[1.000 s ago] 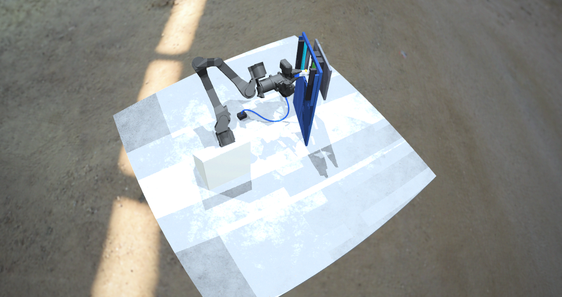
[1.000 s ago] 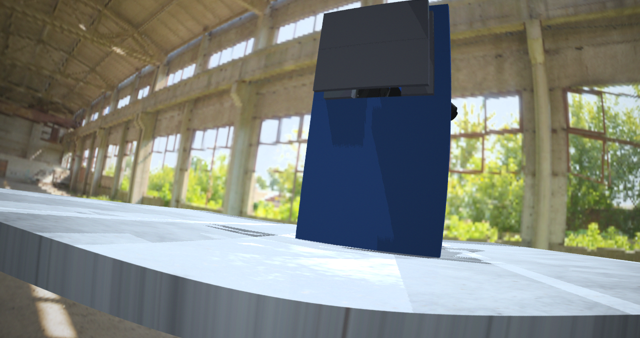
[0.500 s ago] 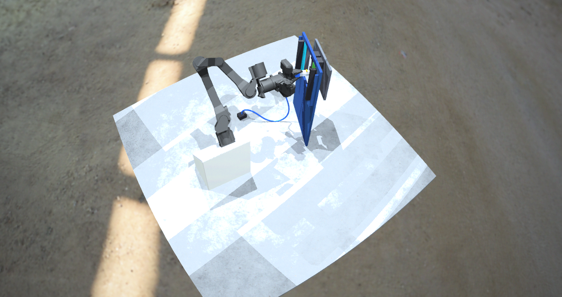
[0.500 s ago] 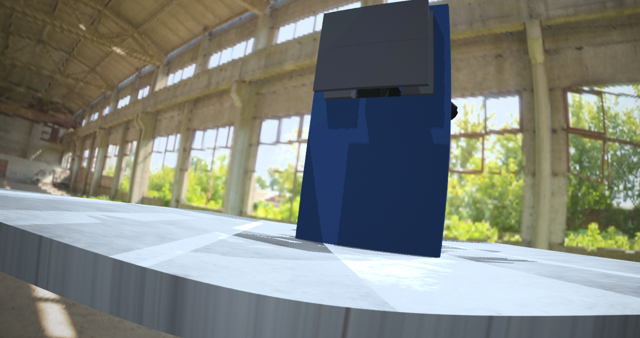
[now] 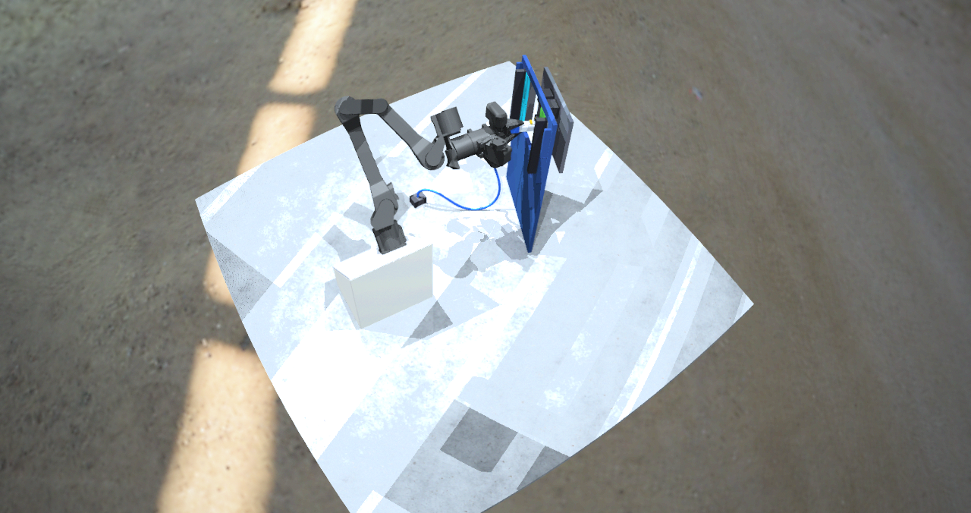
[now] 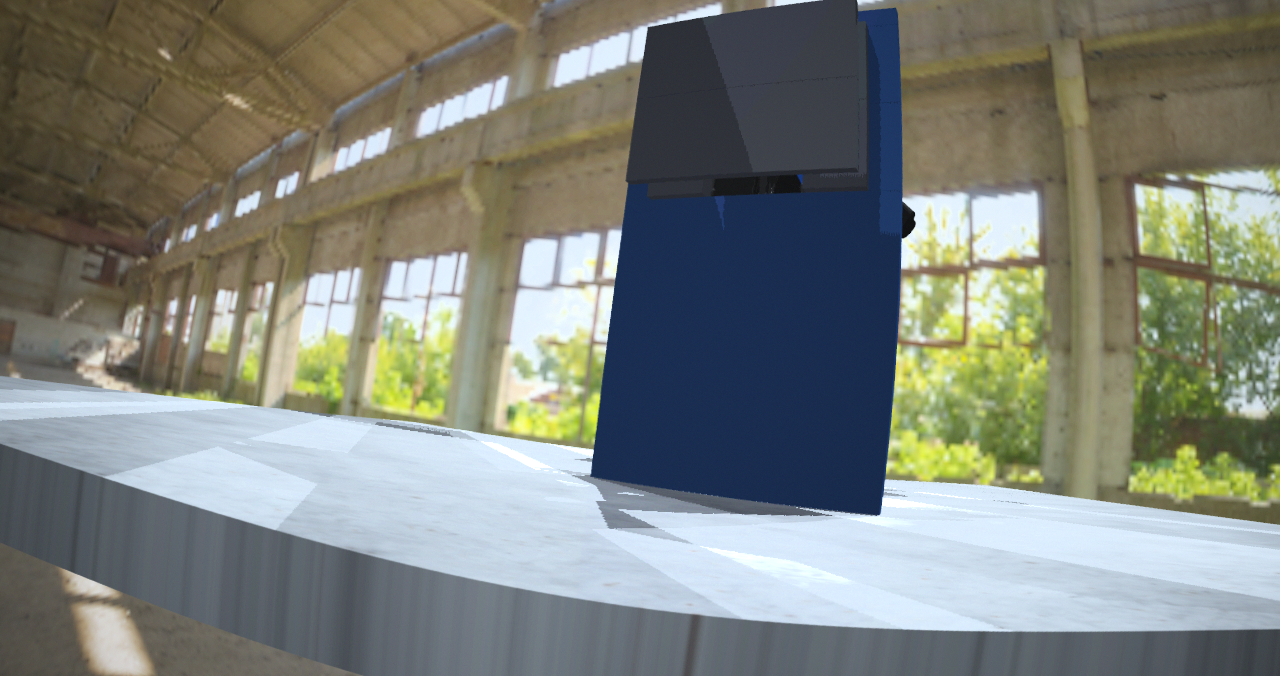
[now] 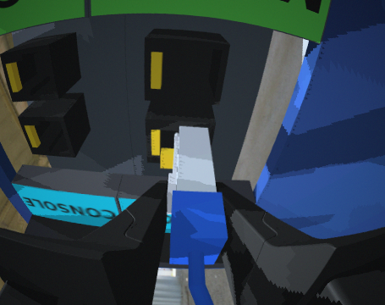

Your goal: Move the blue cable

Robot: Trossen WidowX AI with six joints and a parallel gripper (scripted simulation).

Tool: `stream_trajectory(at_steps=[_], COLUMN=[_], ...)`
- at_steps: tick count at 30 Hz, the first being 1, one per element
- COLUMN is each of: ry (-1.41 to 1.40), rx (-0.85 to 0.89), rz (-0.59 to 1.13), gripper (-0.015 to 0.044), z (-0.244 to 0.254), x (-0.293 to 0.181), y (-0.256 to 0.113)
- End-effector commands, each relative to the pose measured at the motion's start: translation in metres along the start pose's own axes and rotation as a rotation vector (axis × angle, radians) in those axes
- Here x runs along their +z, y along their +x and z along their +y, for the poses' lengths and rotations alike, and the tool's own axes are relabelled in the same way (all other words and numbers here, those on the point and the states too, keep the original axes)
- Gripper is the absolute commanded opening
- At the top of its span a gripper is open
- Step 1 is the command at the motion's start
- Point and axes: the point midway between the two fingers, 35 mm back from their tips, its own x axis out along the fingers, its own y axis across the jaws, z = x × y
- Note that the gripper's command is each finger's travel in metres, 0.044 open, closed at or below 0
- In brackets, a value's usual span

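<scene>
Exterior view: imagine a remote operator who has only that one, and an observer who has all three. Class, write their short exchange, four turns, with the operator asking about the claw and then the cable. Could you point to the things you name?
Operator: I can't see what the claw (image 5: 520, 125) (image 7: 190, 190) is doing. Is it holding anything?
Observer: Yes, it is shut on the plug (image 5: 527, 127) (image 7: 198, 224).
Operator: And where does the blue cable (image 5: 475, 208) (image 7: 197, 275) lead?
Observer: Its far end reaches a small black block (image 5: 417, 200).
</scene>
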Motion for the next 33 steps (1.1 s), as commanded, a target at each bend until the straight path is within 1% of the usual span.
stream_trajectory(at_steps=[1, 33], ry=[0.003, 0.002], rx=[0.006, 0.007], rz=[-0.004, -0.004], gripper=[0.0000, 0.0000], z=[0.0008, 0.0008], x=[0.0013, 0.0034], y=[0.0013, 0.0071])
